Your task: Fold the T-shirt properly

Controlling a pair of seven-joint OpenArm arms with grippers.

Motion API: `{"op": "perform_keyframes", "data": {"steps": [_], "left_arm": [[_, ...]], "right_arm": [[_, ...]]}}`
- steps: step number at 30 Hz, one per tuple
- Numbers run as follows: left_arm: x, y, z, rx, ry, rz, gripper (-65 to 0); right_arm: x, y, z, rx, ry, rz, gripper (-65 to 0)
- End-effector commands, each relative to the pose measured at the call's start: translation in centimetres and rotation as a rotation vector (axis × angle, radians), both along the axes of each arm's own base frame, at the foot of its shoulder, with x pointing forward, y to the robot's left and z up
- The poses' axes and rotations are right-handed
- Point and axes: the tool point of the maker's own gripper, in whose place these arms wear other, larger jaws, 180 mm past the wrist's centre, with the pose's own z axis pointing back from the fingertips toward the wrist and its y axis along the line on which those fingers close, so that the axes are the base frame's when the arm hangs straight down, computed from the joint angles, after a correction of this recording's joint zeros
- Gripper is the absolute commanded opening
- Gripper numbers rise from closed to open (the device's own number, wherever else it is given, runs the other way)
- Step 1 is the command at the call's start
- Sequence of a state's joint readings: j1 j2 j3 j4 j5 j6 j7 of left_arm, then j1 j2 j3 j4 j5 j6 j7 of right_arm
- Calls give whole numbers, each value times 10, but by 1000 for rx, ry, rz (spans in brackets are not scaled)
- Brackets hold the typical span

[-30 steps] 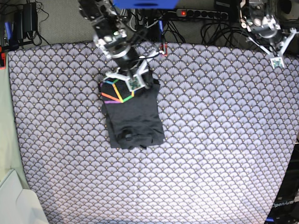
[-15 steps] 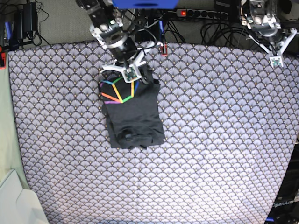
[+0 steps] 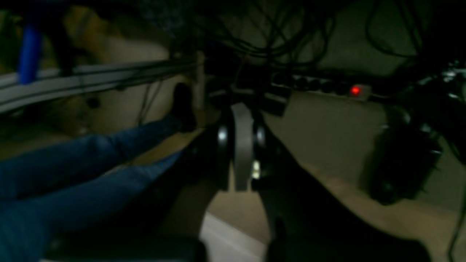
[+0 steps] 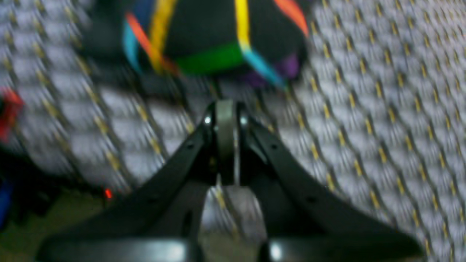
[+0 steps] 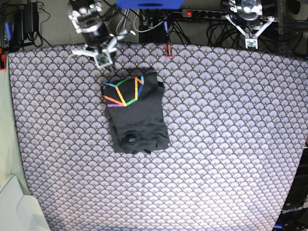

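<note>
— Base view first: where is the T-shirt (image 5: 136, 115) now?

— Lying as a compact dark bundle on the patterned cloth (image 5: 226, 144), towards its upper left part. A corner of the rainbow print (image 5: 124, 92) shows at the bundle's far end, facing up; the rest is plain.

— And the right gripper (image 5: 107, 65)? A second ago it sat right over that printed end.

— It has pulled away. It now hangs beyond the shirt's far edge, near the rim of the cloth, clear of the fabric. In its wrist view the jaws are pressed together with nothing between them, and the print (image 4: 214, 54) lies just ahead of the tips.

— Left gripper (image 5: 250, 46)?

— Well apart from the shirt, off past the cloth's far edge by the power strip (image 5: 207, 13). It has drifted a little farther back too. Its wrist view is dark, but the jaws look clenched and empty.

— So what does that mean for the fold?

— My reading: the last tuck has been let go and both arms are retreating. The fold looks essentially finished, though the print peeking out leaves it slightly untidy.
</note>
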State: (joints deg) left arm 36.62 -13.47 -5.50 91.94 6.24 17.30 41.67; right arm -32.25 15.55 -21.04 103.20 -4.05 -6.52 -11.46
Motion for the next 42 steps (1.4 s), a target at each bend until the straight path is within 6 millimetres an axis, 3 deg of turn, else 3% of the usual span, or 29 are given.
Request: {"op": "perform_keyframes", "data": {"steps": [1, 13, 18, 24, 34, 37, 42], "left_arm": [[-1, 2, 2, -1, -10, 3, -649], [-32, -39, -39, -112, 60, -67, -649], [-43, -45, -51, -117, 71, -98, -649], [-56, -41, -63, -103, 79, -113, -649], [-92, -31, -98, -73, 144, -110, -649], [-100, -24, -113, -57, 169, -112, -649], [-108, -44, -129, -78, 155, -208, -649]], "right_arm": [[-3, -5, 4, -1, -16, -10, -650], [-49, -63, -15, -85, 99, -167, -650], [-72, -95, -25, -145, 158, -228, -650], [-106, -118, -41, -185, 161, -237, -650], [-179, -141, -95, -220, 257, -288, -650], [-189, -146, -117, -221, 273, -301, -650], [-218, -156, -159, -235, 337, -308, -650]]}}
